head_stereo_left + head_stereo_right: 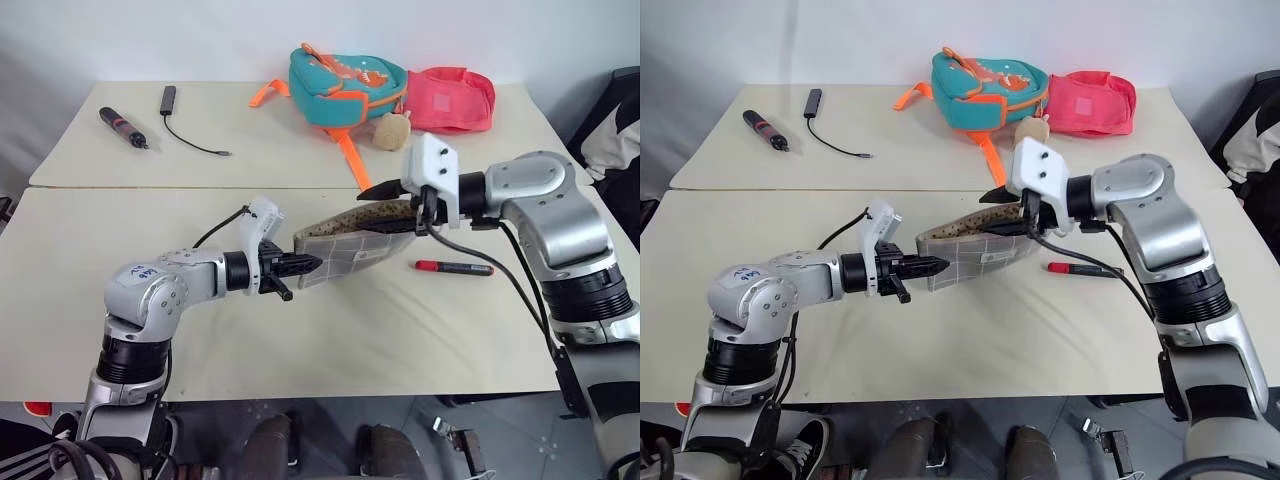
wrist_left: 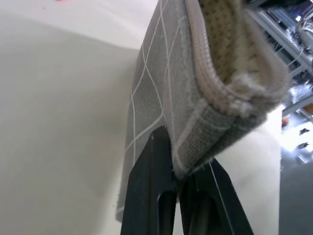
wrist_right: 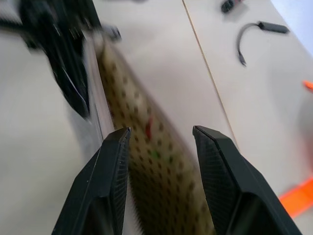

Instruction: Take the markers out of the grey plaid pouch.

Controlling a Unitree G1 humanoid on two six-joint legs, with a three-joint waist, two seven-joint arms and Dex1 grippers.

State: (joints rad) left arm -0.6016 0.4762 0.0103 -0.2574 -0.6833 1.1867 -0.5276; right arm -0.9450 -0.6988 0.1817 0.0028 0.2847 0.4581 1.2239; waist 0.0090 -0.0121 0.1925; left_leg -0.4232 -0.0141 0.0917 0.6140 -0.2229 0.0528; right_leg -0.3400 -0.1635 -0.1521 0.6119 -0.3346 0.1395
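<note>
Over the front table, in the middle: the grey pouch [image 1: 350, 245] hangs in the air, its mouth open upward.
Left gripper [image 1: 300, 266]: at 9 o'clock of the pouch, fingers pressed together on its end corner.
Right gripper [image 3: 161, 142]: at 3 o'clock end, fingers parted at the open mouth, holding nothing.
Red marker [image 1: 453, 268]: lying on the table [image 1: 120, 240], at 4 o'clock of the pouch.
Backpack [image 1: 340, 82]: far table, 12 o'clock.
</note>
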